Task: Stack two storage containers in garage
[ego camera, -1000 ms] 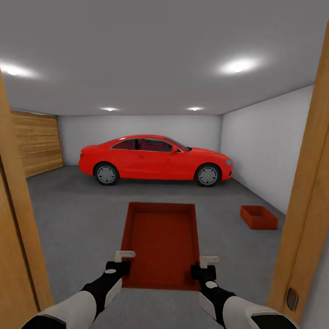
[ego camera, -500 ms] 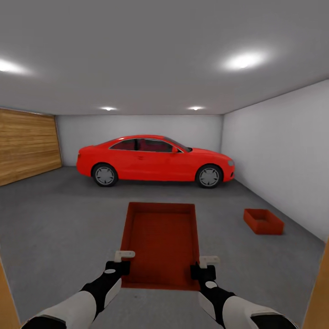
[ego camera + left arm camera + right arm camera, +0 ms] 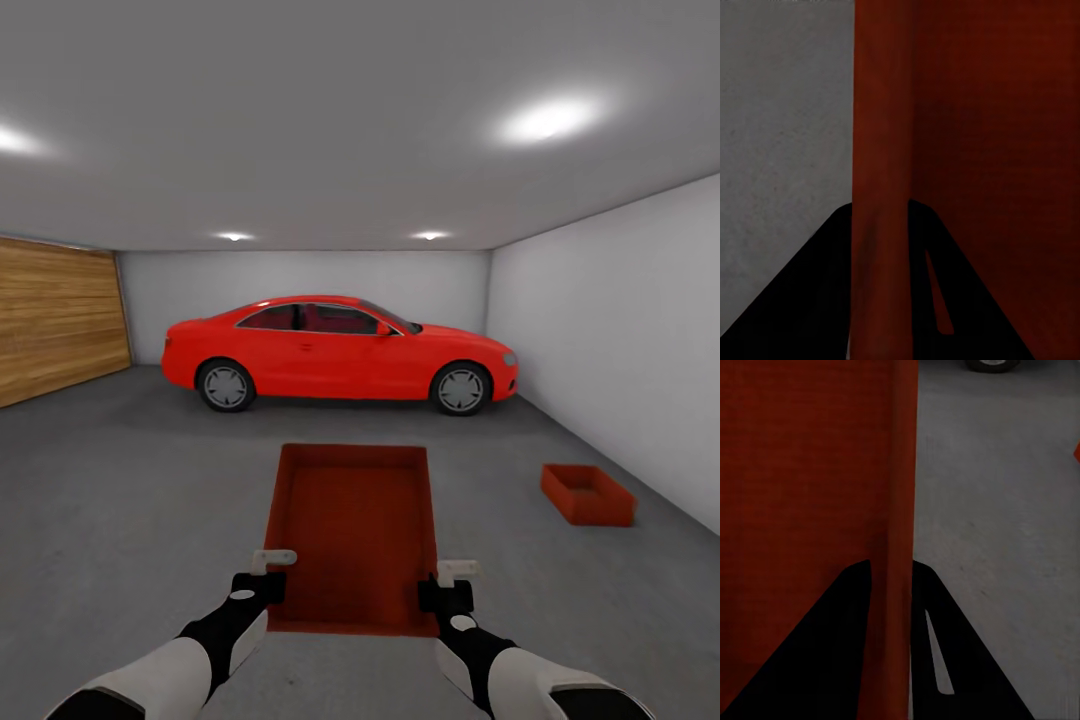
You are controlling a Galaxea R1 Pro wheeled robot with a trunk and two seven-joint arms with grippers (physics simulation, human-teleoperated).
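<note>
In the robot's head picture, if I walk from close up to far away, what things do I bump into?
Left gripper and right gripper → held storage container → second storage container on the floor → red car → back wall.

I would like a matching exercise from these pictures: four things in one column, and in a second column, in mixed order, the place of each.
Things:
1. carried storage container
2. second storage container
3. red car
4. wooden garage door

Places:
A. on the left wall
B. parked along the far wall
C. between the left gripper and right gripper
D. on the floor near the right wall

Pairs: 1-C, 2-D, 3-B, 4-A
</note>
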